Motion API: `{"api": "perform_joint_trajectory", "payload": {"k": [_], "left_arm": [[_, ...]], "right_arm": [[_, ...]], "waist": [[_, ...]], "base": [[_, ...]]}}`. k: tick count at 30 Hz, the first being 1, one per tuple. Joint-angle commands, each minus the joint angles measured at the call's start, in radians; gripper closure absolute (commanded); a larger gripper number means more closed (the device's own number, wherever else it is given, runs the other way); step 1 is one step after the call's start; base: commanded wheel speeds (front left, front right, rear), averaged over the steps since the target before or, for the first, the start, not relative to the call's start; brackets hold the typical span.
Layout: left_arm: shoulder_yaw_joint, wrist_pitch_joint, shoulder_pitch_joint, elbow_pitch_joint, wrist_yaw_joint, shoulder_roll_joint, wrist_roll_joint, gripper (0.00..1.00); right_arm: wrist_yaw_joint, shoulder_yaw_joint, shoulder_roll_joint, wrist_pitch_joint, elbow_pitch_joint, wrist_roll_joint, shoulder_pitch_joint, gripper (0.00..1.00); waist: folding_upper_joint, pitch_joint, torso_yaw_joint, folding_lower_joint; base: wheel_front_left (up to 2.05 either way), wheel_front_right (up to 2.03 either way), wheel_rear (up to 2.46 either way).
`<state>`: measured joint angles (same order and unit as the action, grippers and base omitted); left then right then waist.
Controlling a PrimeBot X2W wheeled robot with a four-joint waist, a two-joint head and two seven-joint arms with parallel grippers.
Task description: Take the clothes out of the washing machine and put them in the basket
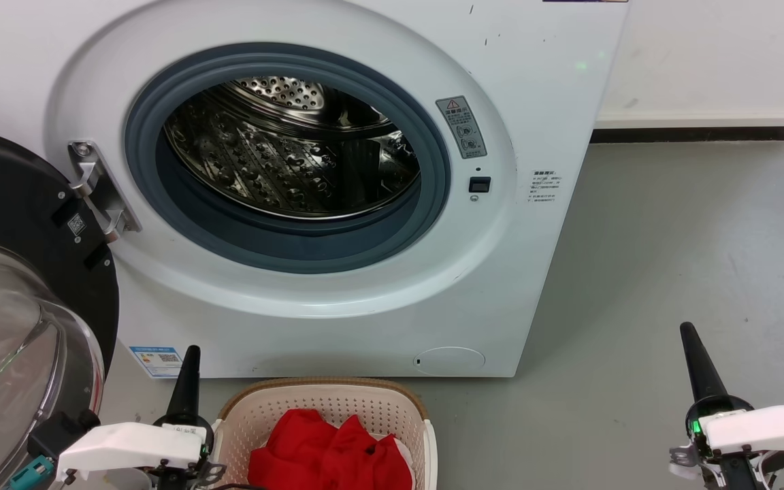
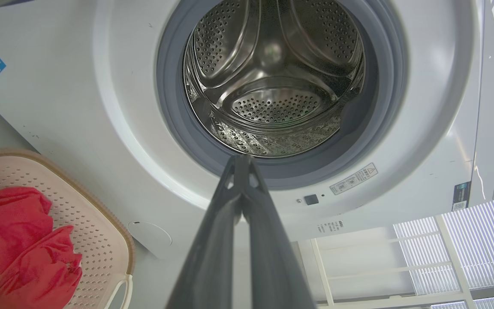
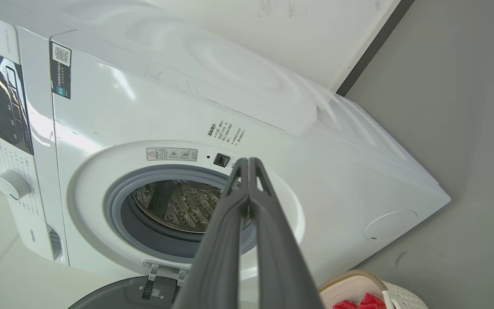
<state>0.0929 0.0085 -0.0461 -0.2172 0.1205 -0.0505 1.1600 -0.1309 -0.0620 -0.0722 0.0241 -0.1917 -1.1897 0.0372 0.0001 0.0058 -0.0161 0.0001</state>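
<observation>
We see the clothes (image 1: pixel 327 452) as a crumpled heap of bright red fabric lying in the basket (image 1: pixel 324 401); a sliver of white shows at the heap's right edge. The basket is cream plastic with perforated walls and a brown rim; it stands on the grey floor (image 1: pixel 671 238) just in front of the washing machine (image 1: pixel 555 88), below the porthole and nearer our left side.

The machine is white, with a grey rubber ring around the round opening; through it we see the drum (image 1: pixel 283 156), shiny perforated steel with raised ribs. The door (image 1: pixel 18 286) is swung wide to the left on a metal hinge (image 1: pixel 99 190); its black frame and bulging clear glass fill the lower left of the head view, close beside the left arm and left of the basket. A warning sticker (image 1: pixel 461 127) and a small dark latch (image 1: pixel 479 184) sit right of the ring; a blue label (image 1: pixel 158 359) and a round cover (image 1: pixel 450 359) mark the bottom panel. From the right wrist we also see a dark control panel (image 3: pixel 2 98) and a white knob (image 3: pixel 13 184).

The left gripper (image 2: pixel 241 165) points at the porthole's lower rim, its fingers pressed together at the tips and pinching nothing; the right gripper (image 3: pixel 248 165) is likewise pressed together and bare, held over open floor well right of the basket.
</observation>
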Motion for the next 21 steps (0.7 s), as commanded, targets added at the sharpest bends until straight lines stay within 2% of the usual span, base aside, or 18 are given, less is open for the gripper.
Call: {"api": "perform_joint_trajectory", "payload": {"k": [1,21], "left_arm": [[0.003,0.008,-0.022,0.004,0.005,0.000,0.028,1.00],[0.012,0.051,-0.043,-0.011,0.009,0.000,0.211,1.00]], "right_arm": [[0.000,-0.002,-0.007,-0.008,0.003,-0.029,0.020,1.00],[0.000,-0.010,-0.005,-0.054,-0.021,-0.210,0.046,1.00]], "waist": [[-0.0001,0.000,0.000,-0.0001],[-0.0001,-0.001,0.006,-0.0001]], "base": [[0.00,0.00,0.00],[0.00,0.00,0.00]]}}
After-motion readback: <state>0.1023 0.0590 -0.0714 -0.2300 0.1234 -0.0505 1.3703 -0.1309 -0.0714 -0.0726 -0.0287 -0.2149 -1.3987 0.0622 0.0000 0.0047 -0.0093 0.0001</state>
